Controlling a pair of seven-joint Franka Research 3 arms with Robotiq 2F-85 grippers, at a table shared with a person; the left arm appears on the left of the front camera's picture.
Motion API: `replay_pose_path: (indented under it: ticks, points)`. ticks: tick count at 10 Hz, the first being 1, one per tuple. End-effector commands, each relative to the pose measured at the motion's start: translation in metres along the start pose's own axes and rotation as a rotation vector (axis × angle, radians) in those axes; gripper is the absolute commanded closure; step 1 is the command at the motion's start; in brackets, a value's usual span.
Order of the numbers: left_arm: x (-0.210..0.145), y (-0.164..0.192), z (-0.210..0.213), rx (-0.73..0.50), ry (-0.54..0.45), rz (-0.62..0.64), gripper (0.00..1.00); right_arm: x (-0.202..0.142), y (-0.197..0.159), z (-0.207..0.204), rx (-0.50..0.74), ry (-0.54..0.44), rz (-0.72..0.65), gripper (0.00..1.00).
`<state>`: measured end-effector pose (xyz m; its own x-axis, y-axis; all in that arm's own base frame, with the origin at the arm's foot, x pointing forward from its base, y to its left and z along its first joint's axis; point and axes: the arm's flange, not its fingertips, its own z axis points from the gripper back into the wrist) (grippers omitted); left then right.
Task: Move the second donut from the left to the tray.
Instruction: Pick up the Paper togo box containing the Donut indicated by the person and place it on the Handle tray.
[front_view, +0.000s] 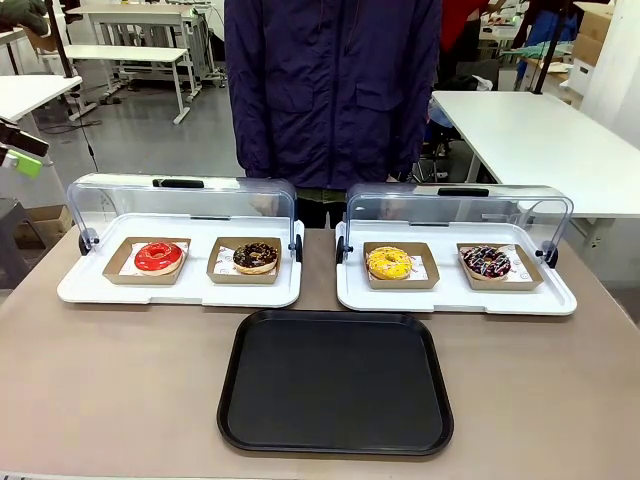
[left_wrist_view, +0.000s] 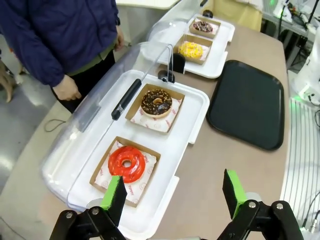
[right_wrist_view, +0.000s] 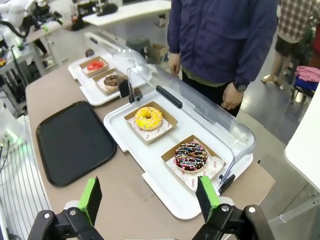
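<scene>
My left gripper (left_wrist_view: 174, 187) (spread wide, empty) was the nearer one: I saw the chocolate donut (left_wrist_view: 156, 102) mid-frame. My right gripper (right_wrist_view: 148, 190), wide too, was far off.

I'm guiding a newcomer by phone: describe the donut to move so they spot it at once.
Beyond the black tray, find the left white display tray. Its right-hand donut, the second donut from the left, has dark chocolate glaze with light crumbs, unlike the red-glazed donut beside it.
</scene>
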<state>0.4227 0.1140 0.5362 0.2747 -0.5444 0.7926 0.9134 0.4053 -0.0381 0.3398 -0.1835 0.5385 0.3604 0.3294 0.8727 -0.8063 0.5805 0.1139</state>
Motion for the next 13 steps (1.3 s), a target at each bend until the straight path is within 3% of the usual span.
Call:
replay_pose_path:
  ticks: [1,13]
  points:
    - [-0.0039,0.0009,0.0017,-0.010,0.002,-0.004,0.00,0.0004,-0.0003,0.0026,0.003,-0.017,0.017,0.00]
    - [-0.0039,0.0009,0.0017,-0.010,0.002,-0.004,0.00,0.0004,-0.0003,0.0026,0.003,-0.017,0.017,0.00]
